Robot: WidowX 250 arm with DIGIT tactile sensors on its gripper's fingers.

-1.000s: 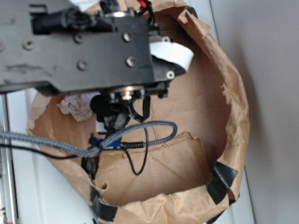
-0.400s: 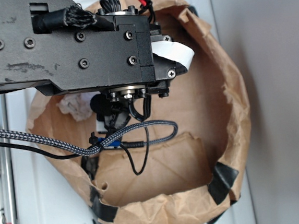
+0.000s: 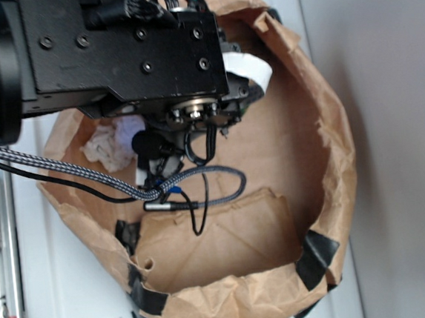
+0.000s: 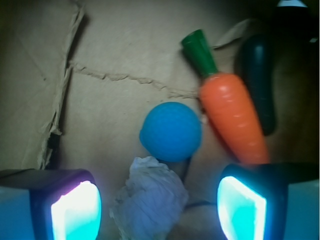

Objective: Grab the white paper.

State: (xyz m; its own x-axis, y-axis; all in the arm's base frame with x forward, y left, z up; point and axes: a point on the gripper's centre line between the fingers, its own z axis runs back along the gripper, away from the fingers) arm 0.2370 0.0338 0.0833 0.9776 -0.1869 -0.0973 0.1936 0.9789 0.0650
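The white paper (image 4: 150, 197) is a crumpled off-white wad lying on the brown bag floor. In the wrist view it sits between my two glowing pads (image 4: 75, 212), nearer the left one, with a gap on each side. My gripper (image 4: 160, 210) is open around it. In the exterior view the white paper (image 3: 110, 142) shows at the bag's left inner side, partly hidden by my black arm (image 3: 129, 55).
A blue ball (image 4: 171, 131) touches the wad's far end. An orange toy carrot (image 4: 232, 117) and a dark green object (image 4: 260, 82) lie to the right. The brown paper bag's wall (image 3: 328, 119) rings everything. Cables (image 3: 192, 183) hang below the wrist.
My arm has shifted up and to the right in the exterior view. More of the paper wad shows beside the wrist than before.
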